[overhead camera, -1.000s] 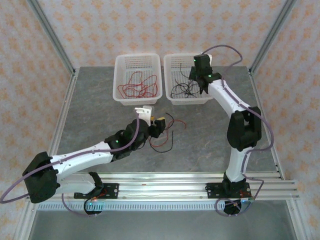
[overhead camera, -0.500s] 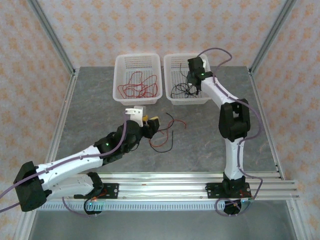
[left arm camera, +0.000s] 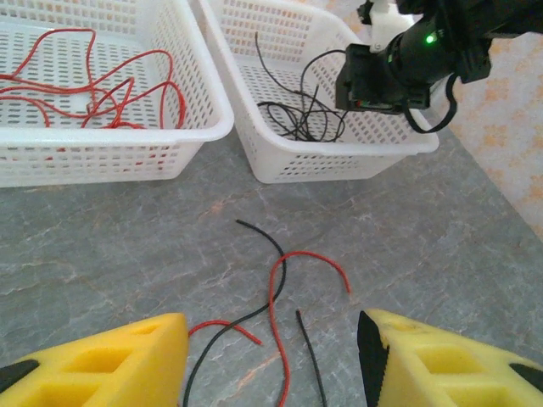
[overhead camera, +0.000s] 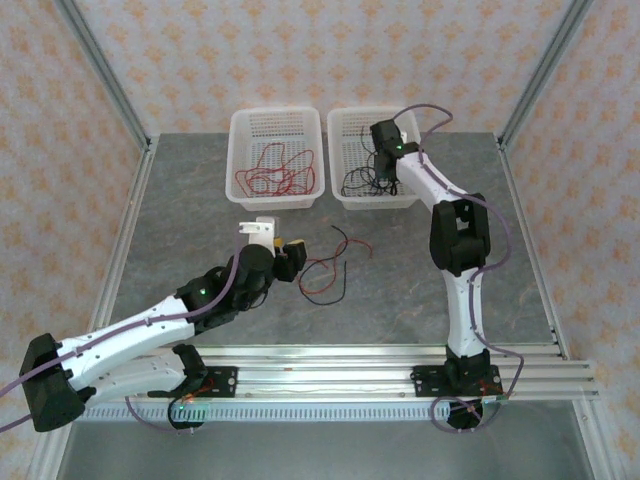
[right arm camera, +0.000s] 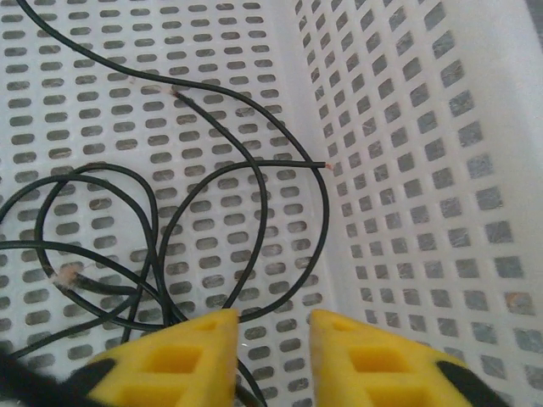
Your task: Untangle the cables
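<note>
Cables (right arm camera: 156, 212), black, in white basket (right arm camera: 424, 170) under parted right claw (right arm camera: 271, 326).

A grey, marbled worktop (overhead camera: 200, 220) stands between walls (overhead camera: 300, 50) papered cream with a repeating orange floral motif. Slanted silver metal posts (overhead camera: 105, 70) mark the back corners, and an aluminium rail (overhead camera: 340, 358) runs along the near edge. The light is soft and even.

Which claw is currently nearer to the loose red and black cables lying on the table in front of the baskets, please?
Left. The left claw hangs open right beside the loose cables; the right claw is off inside the right basket, above black cables.
</note>
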### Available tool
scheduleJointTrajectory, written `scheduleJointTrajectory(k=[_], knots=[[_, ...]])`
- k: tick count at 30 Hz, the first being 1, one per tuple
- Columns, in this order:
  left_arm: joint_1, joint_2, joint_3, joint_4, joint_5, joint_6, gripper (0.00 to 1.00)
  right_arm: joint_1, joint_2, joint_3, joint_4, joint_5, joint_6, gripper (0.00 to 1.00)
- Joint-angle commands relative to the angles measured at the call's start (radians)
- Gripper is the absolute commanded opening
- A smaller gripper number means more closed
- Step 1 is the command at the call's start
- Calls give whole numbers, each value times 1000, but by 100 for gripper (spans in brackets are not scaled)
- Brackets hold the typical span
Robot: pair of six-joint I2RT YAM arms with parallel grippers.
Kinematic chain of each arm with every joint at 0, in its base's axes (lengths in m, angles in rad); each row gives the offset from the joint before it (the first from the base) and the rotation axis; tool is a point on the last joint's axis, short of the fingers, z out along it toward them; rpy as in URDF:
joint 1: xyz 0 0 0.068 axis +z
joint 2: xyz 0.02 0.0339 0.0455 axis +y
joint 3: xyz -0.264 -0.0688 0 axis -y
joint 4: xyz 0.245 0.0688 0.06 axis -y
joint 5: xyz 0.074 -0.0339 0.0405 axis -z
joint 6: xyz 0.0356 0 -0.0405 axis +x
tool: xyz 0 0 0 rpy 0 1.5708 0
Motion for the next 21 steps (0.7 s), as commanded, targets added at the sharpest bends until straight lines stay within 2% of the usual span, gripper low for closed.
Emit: scheduleJointTrajectory(k=[1, 7, 11, 18, 21], knots=[[-8, -13, 35, -66, -29, -33, 56, -1, 3, 58, -72, 60, 3, 32], [-7, 13, 57, -126, -34, -48, 56, 5, -47, 80, -112, 99, 21, 38], [-7, 28, 59, -141, -28, -49, 56, 12, -99, 83, -135, 117, 35, 40], [-6, 56, 69, -169, -33, -49, 57, 42, -264, 1, -123, 93, 51, 40], [-6, 75, 75, -185, -30, -91, 57, 65, -347, -38, -125, 86, 54, 40]])
